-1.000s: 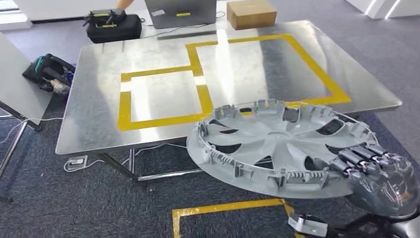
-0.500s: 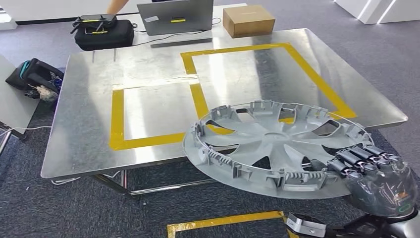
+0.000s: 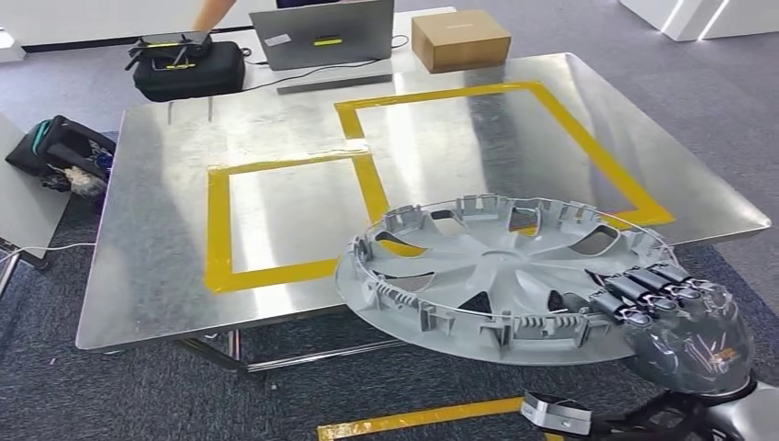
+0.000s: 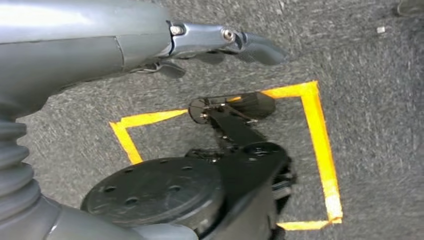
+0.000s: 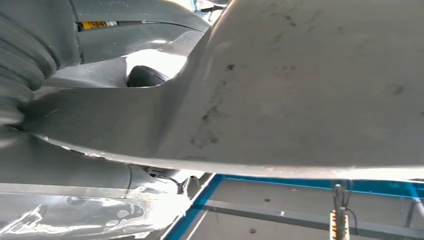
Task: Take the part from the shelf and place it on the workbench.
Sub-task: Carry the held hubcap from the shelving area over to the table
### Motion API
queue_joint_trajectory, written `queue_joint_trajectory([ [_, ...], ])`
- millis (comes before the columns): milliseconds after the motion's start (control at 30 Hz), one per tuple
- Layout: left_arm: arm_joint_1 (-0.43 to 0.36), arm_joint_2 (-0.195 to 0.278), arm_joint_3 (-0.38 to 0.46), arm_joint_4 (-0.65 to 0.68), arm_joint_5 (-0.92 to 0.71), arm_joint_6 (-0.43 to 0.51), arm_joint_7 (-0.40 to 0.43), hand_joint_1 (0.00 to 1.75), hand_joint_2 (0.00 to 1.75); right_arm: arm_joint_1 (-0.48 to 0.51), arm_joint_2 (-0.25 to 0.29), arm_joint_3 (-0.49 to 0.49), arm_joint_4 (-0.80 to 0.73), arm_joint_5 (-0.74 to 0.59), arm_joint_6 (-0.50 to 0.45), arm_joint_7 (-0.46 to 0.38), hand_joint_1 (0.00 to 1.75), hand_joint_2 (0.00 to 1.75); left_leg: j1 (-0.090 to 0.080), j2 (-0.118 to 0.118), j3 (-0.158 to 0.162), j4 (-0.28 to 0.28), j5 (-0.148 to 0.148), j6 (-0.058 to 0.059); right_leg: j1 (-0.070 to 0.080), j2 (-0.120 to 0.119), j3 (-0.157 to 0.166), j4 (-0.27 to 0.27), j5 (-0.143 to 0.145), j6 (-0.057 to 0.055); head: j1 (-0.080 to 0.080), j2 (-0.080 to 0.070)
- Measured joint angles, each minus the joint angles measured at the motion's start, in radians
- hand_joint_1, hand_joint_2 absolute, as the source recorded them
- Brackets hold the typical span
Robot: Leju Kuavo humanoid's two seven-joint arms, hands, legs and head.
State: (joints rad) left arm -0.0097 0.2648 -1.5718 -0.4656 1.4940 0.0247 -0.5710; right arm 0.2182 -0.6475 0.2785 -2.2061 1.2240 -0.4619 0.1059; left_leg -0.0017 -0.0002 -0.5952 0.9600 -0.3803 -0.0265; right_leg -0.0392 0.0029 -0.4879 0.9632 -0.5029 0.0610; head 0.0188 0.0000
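Two yellow-taped squares (image 3: 285, 216) on steel workbench (image 3: 156, 266), grey carpet (image 3: 119, 386) below; right hand (image 3: 675, 317) fingers grasping hubcap (image 3: 496, 266).

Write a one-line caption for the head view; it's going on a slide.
Right hand carries a grey wheel cover over the near edge of the steel workbench marked with yellow tape.

No legible text, brand, number or sign is found in any view. A yellow label (image 5: 96, 24) on the right arm's cover carries dark print, too blurred to be read. Small stickers on the laptop (image 3: 321, 35) cannot be read.
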Motion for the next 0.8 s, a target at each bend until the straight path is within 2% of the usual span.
queue_joint_trajectory([
  [100, -0.002, -0.015, 0.000, 0.035, 0.000, -0.012, 0.000, 0.00, 1.75, -0.009, 0.001, 0.009, 0.001, 0.000, 0.008, 0.001, 1.75, 1.75, -0.003, -0.003, 0.015, -0.016, -0.028, 0.028, -0.002, -0.004, 0.016, 0.003, -0.003, 0.027, 0.000, 0.000],
  [133, -0.001, -0.019, 0.000, 0.045, 0.000, -0.014, 0.000, 0.00, 1.75, -0.012, 0.002, 0.012, 0.001, -0.001, 0.011, 0.001, 1.75, 1.75, -0.003, -0.005, 0.025, -0.017, -0.033, 0.036, -0.002, -0.005, 0.012, 0.023, -0.011, 0.030, 0.001, 0.000],
  [167, 0.000, -0.023, 0.000, 0.054, 0.000, -0.016, 0.000, 0.00, 1.75, -0.016, 0.002, 0.015, 0.001, -0.001, 0.012, 0.001, 1.75, 1.75, -0.004, -0.007, 0.036, -0.017, -0.037, 0.043, -0.001, -0.007, -0.006, 0.061, -0.029, 0.029, 0.004, 0.000],
  [200, 0.000, -0.027, 0.000, 0.062, 0.000, -0.018, 0.000, 0.00, 1.75, -0.019, 0.002, 0.019, 0.002, -0.002, 0.013, 0.001, 1.75, 1.75, -0.006, -0.008, 0.044, -0.017, -0.042, 0.050, 0.002, -0.007, -0.043, 0.123, -0.052, 0.025, 0.006, 0.000],
  [267, 0.000, -0.035, 0.000, 0.077, 0.000, -0.021, 0.000, 0.00, 1.75, -0.025, 0.003, 0.024, 0.002, -0.003, 0.016, 0.002, 1.75, 1.75, -0.015, -0.011, 0.060, -0.017, -0.056, 0.061, 0.011, -0.006, -0.137, 0.265, -0.102, 0.018, 0.010, 0.000],
  [300, 0.001, -0.038, 0.000, 0.082, 0.000, -0.021, 0.000, 0.00, 1.75, -0.026, 0.003, 0.026, 0.002, -0.003, 0.017, 0.002, 1.75, 1.75, -0.020, -0.012, 0.072, -0.017, -0.066, 0.064, 0.016, -0.005, -0.174, 0.306, -0.116, 0.015, 0.011, 0.000],
  [333, 0.002, -0.041, 0.000, 0.087, 0.000, -0.022, 0.000, 0.00, 1.75, -0.026, 0.004, 0.028, 0.003, -0.004, 0.018, 0.002, 1.75, 1.75, -0.024, -0.014, 0.087, -0.017, -0.077, 0.066, 0.021, -0.005, -0.193, 0.309, -0.114, 0.012, 0.012, 0.000],
  [367, 0.003, -0.044, 0.000, 0.091, 0.000, -0.022, 0.000, 0.00, 1.75, -0.025, 0.004, 0.029, 0.003, -0.004, 0.020, 0.002, 1.75, 1.75, -0.028, -0.016, 0.105, -0.017, -0.090, 0.067, 0.026, -0.005, -0.196, 0.277, -0.094, 0.007, 0.012, 0.000],
  [400, 0.003, -0.046, 0.000, 0.095, 0.000, -0.022, 0.000, 0.00, 1.75, -0.025, 0.004, 0.030, 0.003, -0.004, 0.021, 0.002, 1.75, 1.75, -0.030, -0.017, 0.125, -0.017, -0.104, 0.068, 0.031, -0.005, -0.188, 0.220, -0.051, 0.002, 0.012, 0.000],
  [433, 0.003, -0.048, 0.000, 0.098, 0.000, -0.022, 0.000, 0.00, 1.75, -0.025, 0.004, 0.030, 0.003, -0.004, 0.021, 0.002, 1.75, 1.75, -0.034, -0.018, 0.143, -0.016, -0.118, 0.067, 0.035, -0.004, -0.178, 0.154, 0.009, -0.005, 0.012, 0.000],
  [500, 0.002, -0.049, 0.000, 0.104, 0.000, -0.022, 0.000, 0.00, 1.75, -0.028, 0.005, 0.031, 0.004, -0.004, 0.022, 0.003, 1.75, 1.75, -0.040, -0.019, 0.165, -0.016, -0.144, 0.065, 0.039, -0.004, -0.160, 0.072, 0.089, -0.019, 0.011, 0.000],
  [533, 0.001, -0.049, 0.000, 0.107, 0.000, -0.023, 0.001, 0.00, 1.75, -0.030, 0.006, 0.031, 0.005, -0.004, 0.022, 0.003, 1.75, 1.75, -0.042, -0.020, 0.170, -0.014, -0.152, 0.063, 0.040, -0.004, -0.156, 0.060, 0.103, -0.025, 0.010, 0.000],
  [567, 0.000, -0.049, 0.000, 0.110, 0.000, -0.023, 0.001, 0.00, 1.75, -0.032, 0.007, 0.032, 0.005, -0.004, 0.022, 0.004, 1.75, 1.75, -0.043, -0.020, 0.170, -0.008, -0.154, 0.062, 0.038, -0.002, -0.148, 0.061, 0.096, -0.032, 0.008, 0.000],
  [633, -0.004, -0.048, 0.000, 0.114, 0.000, -0.023, 0.001, 0.00, 1.75, -0.034, 0.008, 0.032, 0.005, -0.004, 0.022, 0.004, 1.75, 1.75, -0.044, -0.018, 0.142, 0.052, -0.138, 0.052, 0.033, -0.001, -0.134, 0.059, 0.089, -0.038, 0.005, 0.000],
  [700, -0.007, -0.049, 0.000, 0.117, 0.000, -0.023, 0.000, 0.00, 1.75, -0.036, 0.008, 0.032, 0.005, -0.004, 0.023, 0.004, 1.75, 1.75, -0.038, -0.015, 0.064, 0.171, -0.132, 0.033, 0.026, -0.003, -0.115, 0.055, 0.075, -0.044, 0.003, 0.000],
  [733, -0.007, -0.050, 0.000, 0.118, 0.000, -0.024, 0.000, 0.00, 1.75, -0.038, 0.008, 0.032, 0.005, -0.004, 0.023, 0.004, 1.75, 1.75, -0.032, -0.014, 0.015, 0.233, -0.153, 0.023, 0.023, -0.003, -0.105, 0.053, 0.066, -0.045, 0.002, 0.000],
  [767, -0.006, -0.051, 0.000, 0.120, 0.000, -0.025, 0.000, 0.00, 1.75, -0.039, 0.008, 0.032, 0.005, -0.005, 0.023, 0.005, 1.75, 1.75, -0.025, -0.013, -0.030, 0.280, -0.187, 0.016, 0.020, -0.003, -0.094, 0.051, 0.058, -0.045, 0.001, 0.000],
  [800, -0.004, -0.053, 0.000, 0.122, 0.000, -0.028, 0.001, 0.00, 1.75, -0.040, 0.008, 0.032, 0.005, -0.007, 0.025, 0.007, 1.75, 1.75, -0.018, -0.013, -0.067, 0.306, -0.225, 0.010, 0.016, -0.002, -0.081, 0.050, 0.049, -0.044, 0.001, 0.000],
])
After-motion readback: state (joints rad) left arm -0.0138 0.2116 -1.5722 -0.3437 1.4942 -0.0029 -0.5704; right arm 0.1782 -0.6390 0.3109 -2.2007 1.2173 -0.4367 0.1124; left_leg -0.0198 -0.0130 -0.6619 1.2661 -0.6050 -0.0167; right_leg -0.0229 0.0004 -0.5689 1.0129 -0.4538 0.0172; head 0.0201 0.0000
